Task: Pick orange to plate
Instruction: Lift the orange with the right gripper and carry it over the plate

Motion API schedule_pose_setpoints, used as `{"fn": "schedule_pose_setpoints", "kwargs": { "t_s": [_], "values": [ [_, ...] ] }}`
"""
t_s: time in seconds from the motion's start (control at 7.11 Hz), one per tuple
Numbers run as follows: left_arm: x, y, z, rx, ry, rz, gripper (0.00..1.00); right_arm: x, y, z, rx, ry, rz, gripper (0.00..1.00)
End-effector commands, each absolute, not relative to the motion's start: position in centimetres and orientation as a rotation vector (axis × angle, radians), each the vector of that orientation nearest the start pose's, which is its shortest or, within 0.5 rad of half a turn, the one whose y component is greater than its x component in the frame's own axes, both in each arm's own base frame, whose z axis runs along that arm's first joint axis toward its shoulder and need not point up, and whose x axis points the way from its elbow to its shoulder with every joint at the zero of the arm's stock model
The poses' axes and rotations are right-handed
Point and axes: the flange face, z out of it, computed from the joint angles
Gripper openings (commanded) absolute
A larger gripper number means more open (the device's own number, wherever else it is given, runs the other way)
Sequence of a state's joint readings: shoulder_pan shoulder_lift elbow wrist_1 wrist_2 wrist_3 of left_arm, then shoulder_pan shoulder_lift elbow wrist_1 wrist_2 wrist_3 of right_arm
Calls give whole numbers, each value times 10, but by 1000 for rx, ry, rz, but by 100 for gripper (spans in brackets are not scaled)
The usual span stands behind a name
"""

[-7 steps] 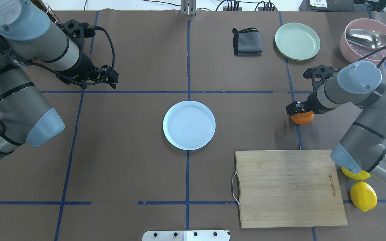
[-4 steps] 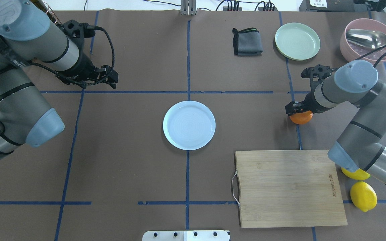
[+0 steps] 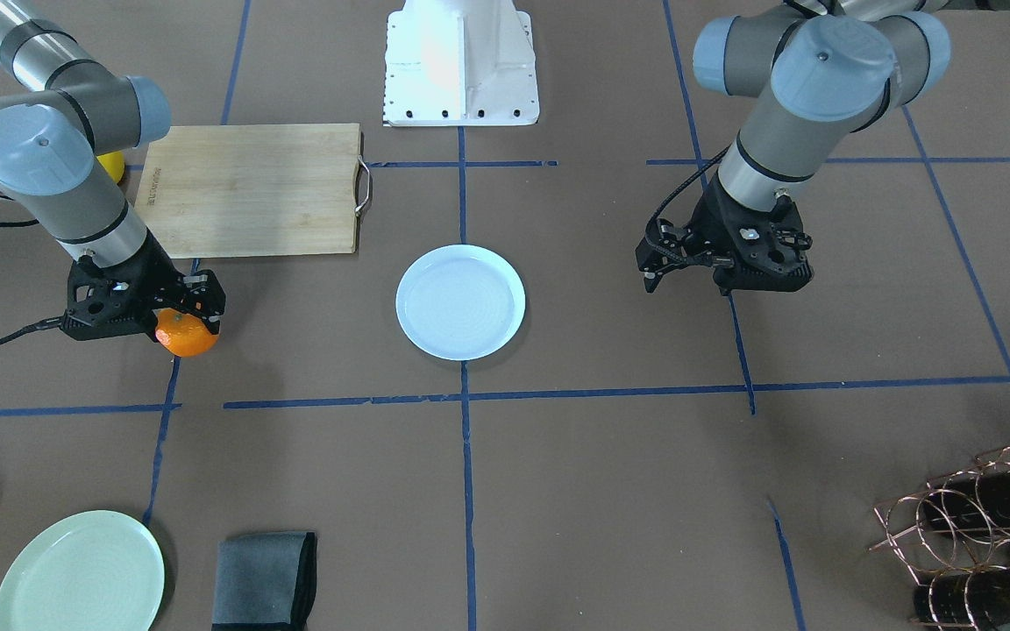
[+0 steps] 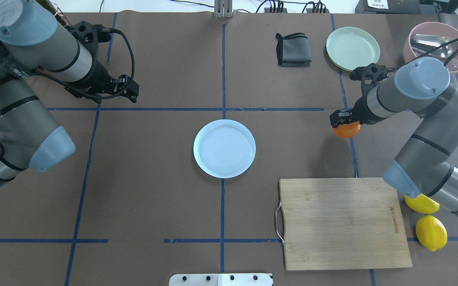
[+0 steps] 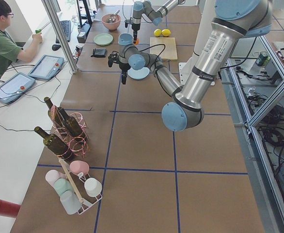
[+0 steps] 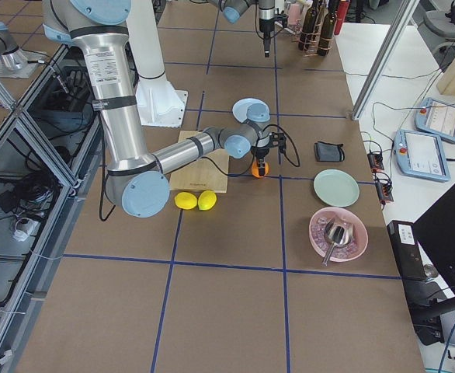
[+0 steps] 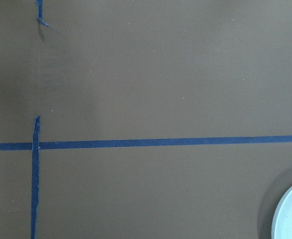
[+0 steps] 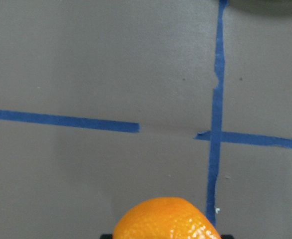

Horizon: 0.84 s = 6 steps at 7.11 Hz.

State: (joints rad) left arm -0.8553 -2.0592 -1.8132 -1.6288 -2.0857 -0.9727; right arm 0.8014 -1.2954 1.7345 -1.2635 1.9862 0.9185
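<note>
The orange (image 4: 346, 130) is a small bright mandarin, and my right gripper (image 4: 343, 121) is shut on it from above, right of the table's middle. It hangs just over the brown mat, as the front view shows the orange (image 3: 186, 336) under the right gripper (image 3: 179, 308). The right wrist view catches the orange's top (image 8: 166, 219) at its lower edge. The white bluish plate (image 4: 224, 148) lies bare at the centre, well left of the fruit. My left gripper (image 4: 130, 90) hovers far left of the plate, open with nothing in it. Its wrist view shows only the plate's rim (image 7: 289, 213).
A bamboo cutting board (image 4: 342, 222) lies front right, two lemons (image 4: 431, 231) beside it. A pale green plate (image 4: 353, 48), a folded dark cloth (image 4: 292, 49) and a pink bowl with a spoon (image 4: 437, 43) stand at the back right. A copper bottle rack (image 3: 987, 526) is at the left end.
My right gripper has carried the orange a short way left and toward the table's back, nearer the plate. The left arm has barely shifted.
</note>
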Motion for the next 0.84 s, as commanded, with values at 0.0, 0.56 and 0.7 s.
{"fn": "schedule_pose_setpoints", "kwargs": {
  "t_s": [0.0, 0.56, 0.7],
  "values": [
    [324, -538, 270, 180, 878, -12, 100, -385, -515, 315, 173, -804, -22, 0],
    [240, -543, 321, 255, 762, 125, 100, -527, -483, 212, 183, -839, 24, 0],
    [228, -539, 333, 256, 750, 129, 100, -551, -475, 203, 193, -826, 12, 0]
  ]
}}
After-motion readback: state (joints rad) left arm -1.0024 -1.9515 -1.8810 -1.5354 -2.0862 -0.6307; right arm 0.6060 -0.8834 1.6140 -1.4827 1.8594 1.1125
